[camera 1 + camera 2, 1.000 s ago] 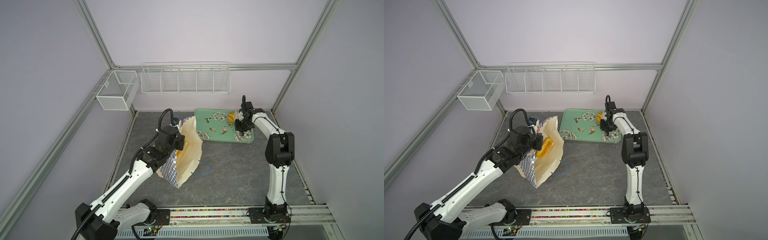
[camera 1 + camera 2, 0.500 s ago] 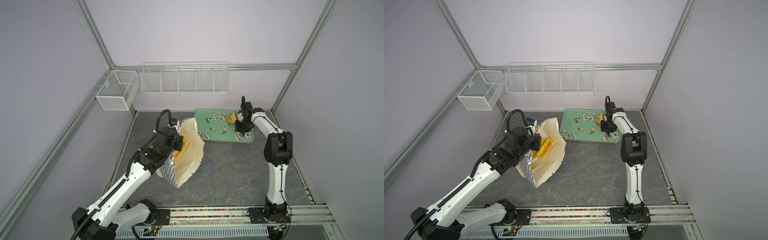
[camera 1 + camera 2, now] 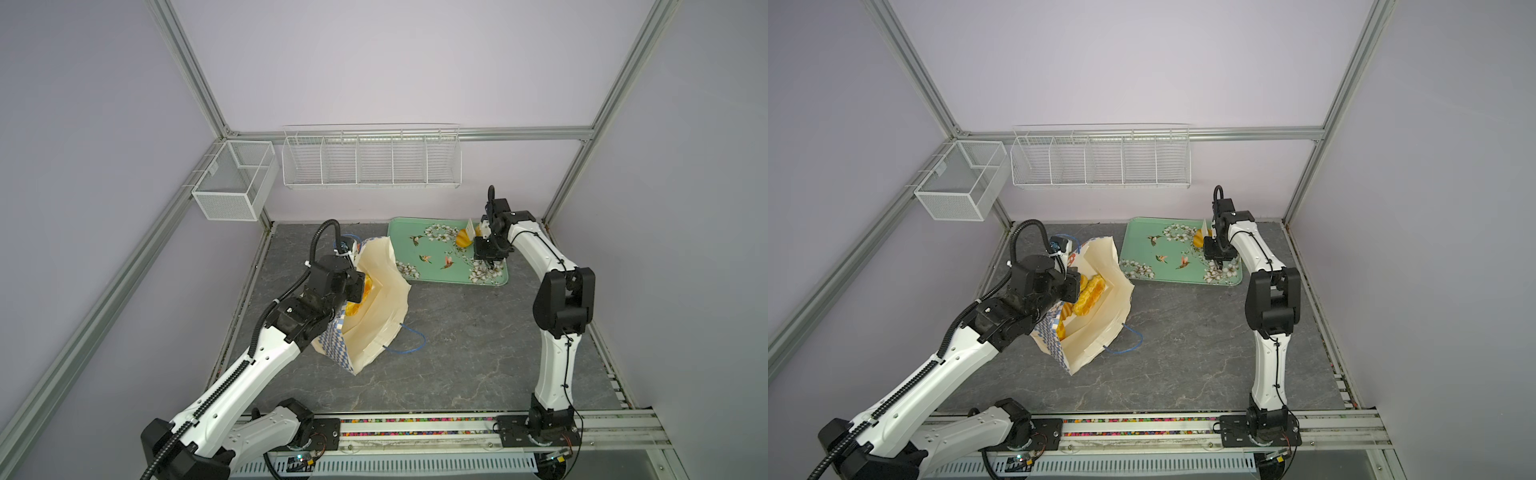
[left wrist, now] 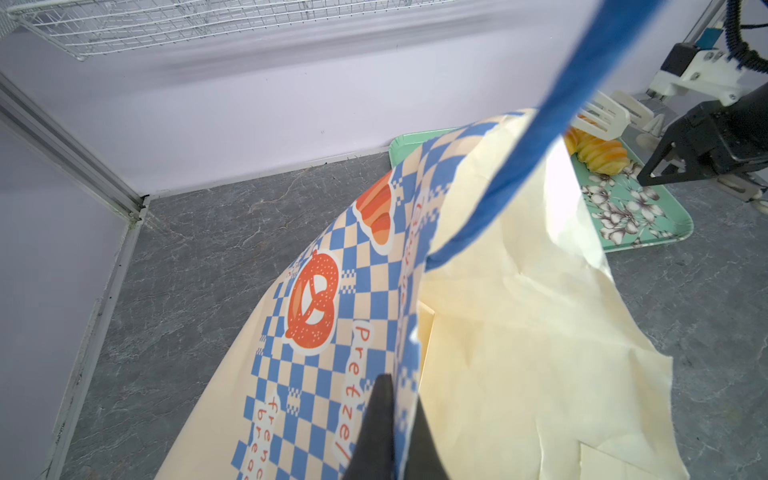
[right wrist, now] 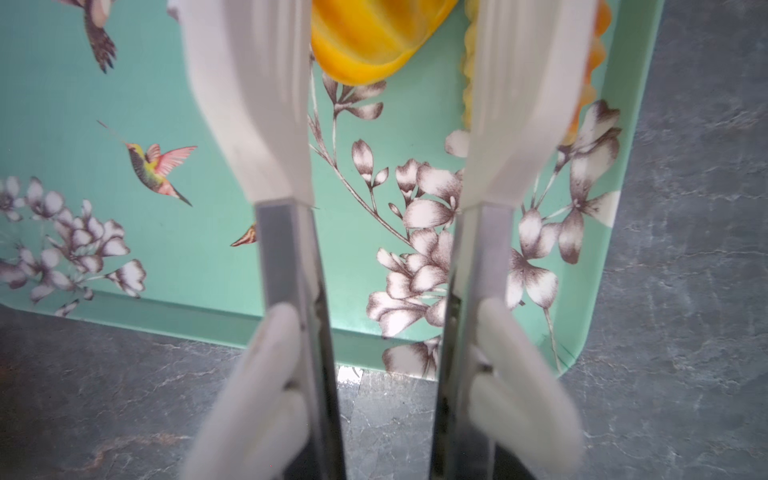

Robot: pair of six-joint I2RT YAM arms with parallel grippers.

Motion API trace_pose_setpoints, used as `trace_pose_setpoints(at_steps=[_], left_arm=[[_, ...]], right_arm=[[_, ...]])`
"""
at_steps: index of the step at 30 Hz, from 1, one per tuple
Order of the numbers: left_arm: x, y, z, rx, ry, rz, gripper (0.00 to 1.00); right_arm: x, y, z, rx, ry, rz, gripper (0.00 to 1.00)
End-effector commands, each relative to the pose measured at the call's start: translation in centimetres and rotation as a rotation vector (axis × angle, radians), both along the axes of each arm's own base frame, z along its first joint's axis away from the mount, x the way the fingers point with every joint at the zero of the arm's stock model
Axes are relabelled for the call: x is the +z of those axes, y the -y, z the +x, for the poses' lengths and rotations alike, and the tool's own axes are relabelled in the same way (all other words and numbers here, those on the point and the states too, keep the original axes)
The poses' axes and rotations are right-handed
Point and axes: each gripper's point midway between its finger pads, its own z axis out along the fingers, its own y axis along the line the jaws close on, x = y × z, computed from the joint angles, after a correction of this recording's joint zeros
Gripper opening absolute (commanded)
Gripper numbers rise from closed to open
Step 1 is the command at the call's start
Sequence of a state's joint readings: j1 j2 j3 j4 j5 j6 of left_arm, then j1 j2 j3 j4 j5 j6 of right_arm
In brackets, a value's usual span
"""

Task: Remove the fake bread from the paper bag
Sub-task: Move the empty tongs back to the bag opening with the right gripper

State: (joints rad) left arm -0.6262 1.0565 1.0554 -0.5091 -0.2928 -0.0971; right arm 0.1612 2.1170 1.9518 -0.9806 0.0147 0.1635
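Two pieces of bread [image 5: 365, 37] lie on the tray [image 5: 187, 316] just ahead of the right gripper [image 5: 386, 353], which clamps the tongs [image 5: 286, 249] by their metal arms. The tongs' white ends stand apart with nothing between them, one piece just beyond the gap and the other partly hidden behind one end. More bread [image 3: 1088, 293] sits inside the bag [image 3: 1100, 328], directly in front of the left gripper [image 4: 397, 415], whose dark fingers are pinched shut on the checkered rim and hold the mouth open. Most of the task looks undone, and the thin paper is the main worry: if the tongs press on the wall going in, the rim could slip or tear out of that pinch and the bag would slump over its contents. A blue cord [image 4: 540, 133] crosses close in front of the left gripper and could snag the tongs. Glossy bread squeezed off-centre may squirt from the smooth ends, and the tongs could twist in the right gripper's hold
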Motion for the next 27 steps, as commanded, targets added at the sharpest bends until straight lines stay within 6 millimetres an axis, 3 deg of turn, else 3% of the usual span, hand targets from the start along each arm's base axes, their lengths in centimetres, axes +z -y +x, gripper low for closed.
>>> trace_pose_setpoints(at_steps=[1, 9, 10, 13, 27], left_arm=[[0.2, -1.2, -0.5, 0.03, 0.002, 0.019, 0.0], [1.0, -2.3, -1.0, 0.05, 0.019, 0.05, 0.0], [1.1, -2.3, -1.0, 0.051, 0.022, 0.053, 0.0], [1.6, -2.8, -1.2, 0.061, 0.035, 0.055, 0.0], [2.0, -2.9, -2.3, 0.043, 0.049, 0.002, 0.0]], right_arm=[[3.1, 0.4, -0.5, 0.014, 0.052, -0.006, 0.44], [6.3, -1.4, -4.6, 0.056, 0.097, 0.035, 0.4], [6.9, -2.8, -5.8, 0.092, 0.103, 0.041, 0.4], [8.4, -4.6, -8.5, 0.153, 0.133, 0.065, 0.4], [16.5, -14.1, -25.7, 0.384, 0.244, 0.258, 0.38]])
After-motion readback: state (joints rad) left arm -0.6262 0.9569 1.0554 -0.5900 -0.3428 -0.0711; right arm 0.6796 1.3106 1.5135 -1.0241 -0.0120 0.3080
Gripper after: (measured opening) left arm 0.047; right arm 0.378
